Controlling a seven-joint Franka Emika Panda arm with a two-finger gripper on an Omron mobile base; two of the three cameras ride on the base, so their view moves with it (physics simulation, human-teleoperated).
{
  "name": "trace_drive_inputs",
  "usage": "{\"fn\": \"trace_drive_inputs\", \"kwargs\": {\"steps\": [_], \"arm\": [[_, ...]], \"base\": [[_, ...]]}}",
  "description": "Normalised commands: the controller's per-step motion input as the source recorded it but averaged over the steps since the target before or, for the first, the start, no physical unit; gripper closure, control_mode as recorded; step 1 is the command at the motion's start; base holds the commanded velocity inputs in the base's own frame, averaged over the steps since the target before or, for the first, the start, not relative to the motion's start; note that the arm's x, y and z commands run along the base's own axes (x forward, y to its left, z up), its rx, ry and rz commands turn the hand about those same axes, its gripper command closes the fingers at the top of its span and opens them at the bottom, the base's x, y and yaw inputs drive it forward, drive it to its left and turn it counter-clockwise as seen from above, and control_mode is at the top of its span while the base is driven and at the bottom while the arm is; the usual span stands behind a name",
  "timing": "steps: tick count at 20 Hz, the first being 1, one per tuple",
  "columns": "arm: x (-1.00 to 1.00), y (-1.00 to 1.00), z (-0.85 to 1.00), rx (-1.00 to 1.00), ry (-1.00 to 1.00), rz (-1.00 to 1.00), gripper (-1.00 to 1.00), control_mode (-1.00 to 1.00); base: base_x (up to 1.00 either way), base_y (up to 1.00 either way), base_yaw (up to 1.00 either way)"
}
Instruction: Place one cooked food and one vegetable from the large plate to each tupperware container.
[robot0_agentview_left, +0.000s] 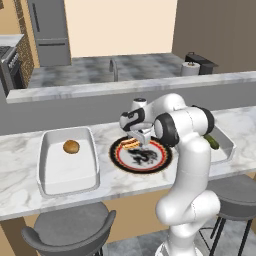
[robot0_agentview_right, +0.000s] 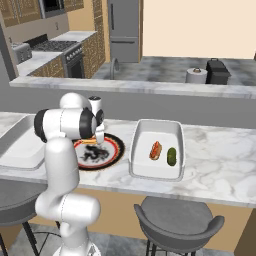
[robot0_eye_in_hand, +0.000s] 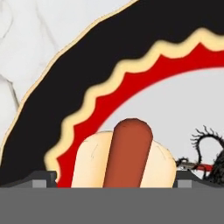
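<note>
Hot dog (robot0_agentview_left: 131, 144) sits on the back-left part of the large plate (robot0_agentview_left: 150, 165), which lies on the marble counter (robot0_agentview_left: 20, 155) between the two tupperware containers. In the left base view the arm folds forward from its base, elbow high, wrist turned down, and the gripper (robot0_agentview_left: 141, 139) hangs right over the hot dog, close above the plate. The left tupperware container (robot0_agentview_left: 50, 175) holds a round bun-like roll (robot0_agentview_left: 71, 147); the right one (robot0_agentview_left: 227, 147) is mostly blocked by the arm, with just a green vegetable (robot0_agentview_left: 212, 142) peeking out.

Over to the right base view: the arm's shoulder and elbow cover the plate's (robot0_agentview_right: 112, 152) near-left part, and the gripper (robot0_agentview_right: 98, 137) points down at the plate's back. The hot dog (robot0_agentview_right: 89, 142) is barely a sliver beside the arm. The right container (robot0_agentview_right: 142, 170) is clear here, holding a second hot dog (robot0_agentview_right: 155, 150) and a green pickle-like vegetable (robot0_agentview_right: 171, 156) side by side, apart.

Hand view now: the hot dog (robot0_eye_in_hand: 127, 157) is dead centre, its lower end hidden behind the gripper's grey body. The fingertips (robot0_eye_in_hand: 41, 178) stand wide apart, one on each side of the bun, not touching it. The plate's black rim (robot0_eye_in_hand: 65, 87) sweeps across above.
</note>
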Motion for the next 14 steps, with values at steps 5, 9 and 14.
{"fn": "trace_drive_inputs", "kwargs": {"steps": [5,9,14], "arm": [[0.00,0.01,-0.07,0.00,0.00,0.00,-1.00,-1.00],[0.00,0.01,-0.01,0.00,0.00,0.00,-1.00,-1.00],[0.00,0.04,-0.05,0.00,0.00,0.00,-1.00,-1.00]], "base": [[0.00,0.00,0.00],[0.00,0.00,0.00],[0.00,0.00,0.00]]}}
